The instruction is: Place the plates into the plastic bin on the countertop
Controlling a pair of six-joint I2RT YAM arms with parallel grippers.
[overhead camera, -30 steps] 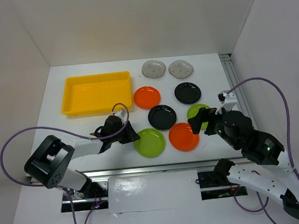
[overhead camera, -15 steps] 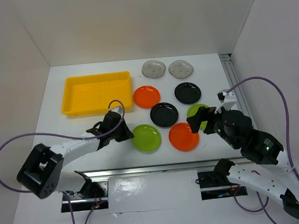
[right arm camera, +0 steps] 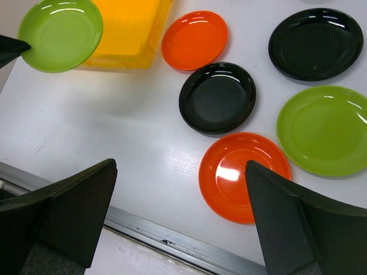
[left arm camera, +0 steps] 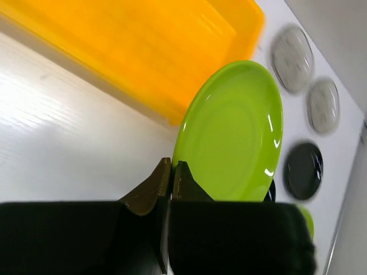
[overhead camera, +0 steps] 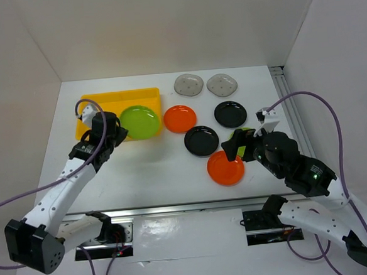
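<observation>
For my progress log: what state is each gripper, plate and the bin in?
left gripper: shut on the held lime-green plate.
held lime-green plate: lifted over the right end of the yellow bin, not set down.
yellow bin: no plate in it.
right gripper: open, empty.
near orange plate, far orange plate, near black plate, far black plate, second lime-green plate, left grey plate, right grey plate: flat on the countertop.

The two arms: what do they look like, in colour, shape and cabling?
Both arms have white tubular links and bulky black joint housings: the left arm and the right arm. Each hand is dark, with two wedge-shaped fingers, as on the left hand and the right hand. A thin purple cable loops loosely along each arm. No markings are readable.
</observation>
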